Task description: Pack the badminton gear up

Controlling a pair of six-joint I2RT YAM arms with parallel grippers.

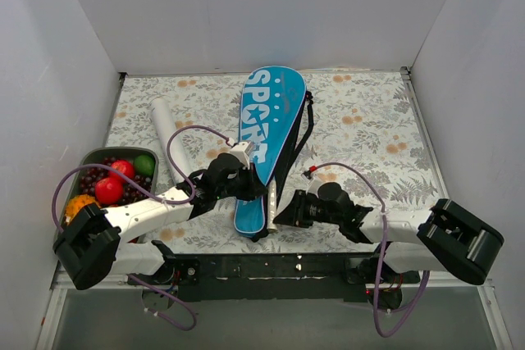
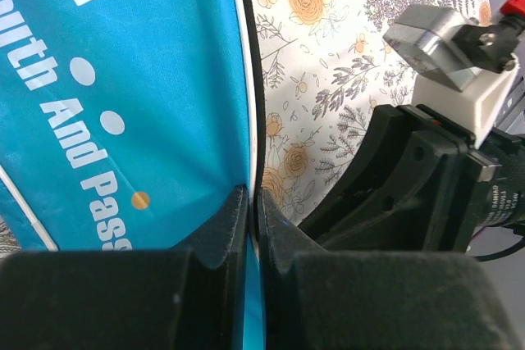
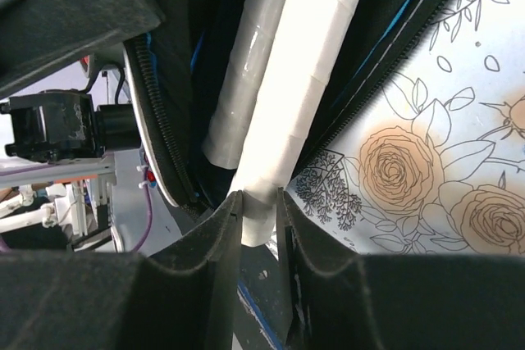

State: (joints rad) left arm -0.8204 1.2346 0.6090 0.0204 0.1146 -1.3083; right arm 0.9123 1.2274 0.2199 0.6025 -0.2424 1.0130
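Observation:
The long blue cover [image 1: 267, 120] lettered "SPORT" lies lengthwise mid-table, its narrow end near me. My left gripper [image 1: 244, 178] is shut on the cover's edge, as the left wrist view shows with the blue fabric [image 2: 148, 104] pinched in that gripper [image 2: 253, 202]. My right gripper [image 1: 281, 212] is shut on the end of a silvery-white racket handle [image 1: 271, 201] sticking out of the cover's open end. In the right wrist view that gripper [image 3: 259, 202] holds this handle [image 3: 303, 79], with a second handle [image 3: 244, 79] beside it. The racket frames are hidden inside. No shuttlecocks show.
A white cardboard tube [image 1: 170, 133] lies on the floral cloth left of the cover. A dark tray [image 1: 115, 152] of colourful fruit sits at the far left. White walls enclose the table. The cover's black strap [image 1: 302, 133] trails on its right.

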